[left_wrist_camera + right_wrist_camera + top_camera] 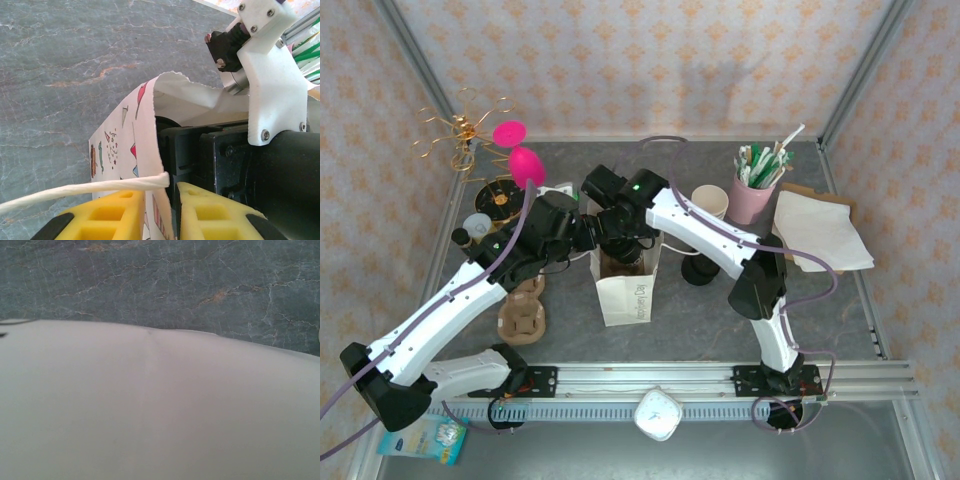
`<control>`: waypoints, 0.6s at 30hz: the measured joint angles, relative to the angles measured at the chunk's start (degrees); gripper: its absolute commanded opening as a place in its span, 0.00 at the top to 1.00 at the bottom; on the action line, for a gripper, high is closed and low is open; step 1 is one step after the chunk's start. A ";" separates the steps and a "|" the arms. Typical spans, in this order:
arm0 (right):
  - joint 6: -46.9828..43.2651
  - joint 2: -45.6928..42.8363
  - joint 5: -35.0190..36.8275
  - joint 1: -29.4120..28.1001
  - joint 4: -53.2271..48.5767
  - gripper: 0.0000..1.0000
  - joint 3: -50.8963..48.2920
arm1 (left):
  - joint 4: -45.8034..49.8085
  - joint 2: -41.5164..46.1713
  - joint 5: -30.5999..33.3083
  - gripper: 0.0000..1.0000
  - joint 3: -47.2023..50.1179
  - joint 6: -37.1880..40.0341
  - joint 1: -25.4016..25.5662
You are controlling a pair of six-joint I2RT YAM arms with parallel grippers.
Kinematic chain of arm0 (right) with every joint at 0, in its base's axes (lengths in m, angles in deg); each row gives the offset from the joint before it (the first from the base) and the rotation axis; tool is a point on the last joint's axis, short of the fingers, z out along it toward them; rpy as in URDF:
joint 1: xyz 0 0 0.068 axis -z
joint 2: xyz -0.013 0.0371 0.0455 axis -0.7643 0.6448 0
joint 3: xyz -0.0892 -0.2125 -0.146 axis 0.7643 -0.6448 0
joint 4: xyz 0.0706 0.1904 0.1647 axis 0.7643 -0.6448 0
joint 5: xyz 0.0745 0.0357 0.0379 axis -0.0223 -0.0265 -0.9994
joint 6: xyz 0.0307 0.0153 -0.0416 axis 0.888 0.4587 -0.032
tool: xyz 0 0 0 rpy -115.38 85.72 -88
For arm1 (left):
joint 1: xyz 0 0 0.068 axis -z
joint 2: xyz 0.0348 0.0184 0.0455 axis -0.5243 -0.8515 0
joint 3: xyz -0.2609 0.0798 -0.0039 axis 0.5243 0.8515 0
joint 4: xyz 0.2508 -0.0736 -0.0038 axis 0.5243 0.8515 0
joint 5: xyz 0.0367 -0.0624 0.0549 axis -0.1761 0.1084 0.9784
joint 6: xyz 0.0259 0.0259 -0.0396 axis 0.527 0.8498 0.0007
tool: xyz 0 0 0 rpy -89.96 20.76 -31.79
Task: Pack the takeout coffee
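Note:
A white paper bag (625,290) with printed drawings stands upright at the middle of the table. My left gripper (583,236) is at its left rim. In the left wrist view the yellow fingers (120,210) stand part open either side of the bag's wall (145,125) just under its twisted paper handle (75,192), so that gripper (161,189) is not yet shut on the bag. My right gripper (620,243) reaches down into the bag's open mouth; its black body (225,165) fills the opening. The right wrist view faces the bag's white wall (160,405), with the fingers hidden. The takeout coffee is hidden.
A pink cup of straws (755,190), a stack of cream cups (710,203) and loose black lids (701,270) stand right of the bag. White napkins (820,232) lie far right. A cardboard cup carrier (523,310) lies left, with a gold wire stand (470,135) at the back left.

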 measured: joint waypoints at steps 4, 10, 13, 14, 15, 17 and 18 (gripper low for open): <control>-0.02 0.00 0.33 0.00 -0.02 0.12 1.51 | 0.00 0.00 0.00 0.75 0.00 0.00 0.00; -0.22 0.07 1.25 0.07 -1.27 0.08 3.23 | -1.09 0.02 0.44 0.75 0.00 0.00 0.00; -0.22 0.15 1.81 0.15 -2.19 0.07 4.11 | -1.62 0.04 0.44 0.75 -0.02 0.00 0.00; -0.22 0.15 1.92 0.22 -2.45 0.07 4.33 | -1.81 0.07 0.44 0.75 -0.02 0.00 0.00; -0.22 0.15 1.99 0.26 -2.58 0.07 4.50 | -2.10 0.07 0.44 0.75 -0.02 0.00 0.00; -0.22 0.15 2.05 0.33 -2.84 0.07 4.96 | -2.60 0.13 0.44 0.75 -0.02 0.00 0.00; -0.22 0.15 2.03 0.39 -2.91 0.07 5.07 | -2.64 0.17 0.46 0.75 -0.02 0.00 0.00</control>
